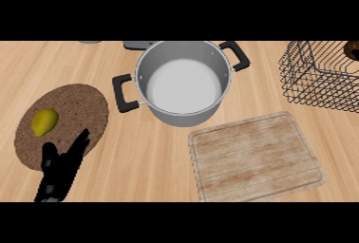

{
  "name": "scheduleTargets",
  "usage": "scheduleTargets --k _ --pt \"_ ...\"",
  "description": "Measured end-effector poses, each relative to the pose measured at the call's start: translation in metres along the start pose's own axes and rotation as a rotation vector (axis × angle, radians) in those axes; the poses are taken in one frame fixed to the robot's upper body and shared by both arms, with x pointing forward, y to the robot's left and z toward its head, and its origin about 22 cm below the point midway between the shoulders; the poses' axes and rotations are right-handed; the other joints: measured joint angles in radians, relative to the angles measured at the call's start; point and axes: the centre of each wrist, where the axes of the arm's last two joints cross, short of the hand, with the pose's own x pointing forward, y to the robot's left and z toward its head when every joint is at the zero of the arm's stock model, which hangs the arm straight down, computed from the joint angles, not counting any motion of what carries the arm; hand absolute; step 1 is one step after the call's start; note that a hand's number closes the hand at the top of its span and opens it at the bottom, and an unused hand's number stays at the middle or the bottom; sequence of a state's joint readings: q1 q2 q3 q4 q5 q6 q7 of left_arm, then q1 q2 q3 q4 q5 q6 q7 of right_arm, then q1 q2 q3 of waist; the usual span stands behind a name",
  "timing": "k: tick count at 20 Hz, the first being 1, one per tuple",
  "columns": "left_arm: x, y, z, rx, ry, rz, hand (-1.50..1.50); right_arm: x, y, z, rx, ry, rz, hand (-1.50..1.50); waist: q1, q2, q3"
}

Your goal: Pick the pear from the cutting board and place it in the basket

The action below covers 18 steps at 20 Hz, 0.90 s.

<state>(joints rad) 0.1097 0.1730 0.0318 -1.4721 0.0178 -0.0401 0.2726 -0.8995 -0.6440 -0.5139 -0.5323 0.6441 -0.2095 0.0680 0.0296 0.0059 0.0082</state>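
A pale wooden tabletop [140,156] is filling the whole view, its grain running across, and nothing of the room beyond it is showing. Sitting at the left is a round brown mat [67,111], and the yellow-green pear [43,121] is lying on its left half, not on the cutting board. That rectangular wooden cutting board [256,159] is lying bare at lower right, tilted a little, well apart from the pear. Between the two, a big steel pot [184,83] with black side handles is standing open, its near handle just beside the mat's right edge. The black wire basket [319,76] is waiting at the upper right corner, with a dark brown thing barely peeking at its top edge, too cut off to tell. The left robot hand [61,168] is coming in from the lower left, fingers straight and spread, holding nothing, overlapping the mat's lower edge just below the pear without touching it. The pot is standing squarely between pear and basket.
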Motion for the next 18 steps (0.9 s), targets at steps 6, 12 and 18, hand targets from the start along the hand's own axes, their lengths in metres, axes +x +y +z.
scheduleTargets --k 6,12,18 --pt "-0.001 -0.006 -0.003 0.002 -0.003 -0.005 0.00 -0.009 -0.018 -0.009 -0.019 -0.045 0.034 -1.50 0.003 -0.001 0.002" --pt "-0.005 -0.005 -0.003 0.003 -0.004 -0.003 0.00 -0.017 -0.039 -0.013 -0.070 -0.044 -0.053 -1.50 -0.008 -0.006 0.003" --pt "-0.005 0.003 0.000 -0.001 0.000 0.004 0.00 -0.038 -0.077 -0.015 -0.150 0.017 -0.149 -1.50 -0.015 -0.008 0.001"
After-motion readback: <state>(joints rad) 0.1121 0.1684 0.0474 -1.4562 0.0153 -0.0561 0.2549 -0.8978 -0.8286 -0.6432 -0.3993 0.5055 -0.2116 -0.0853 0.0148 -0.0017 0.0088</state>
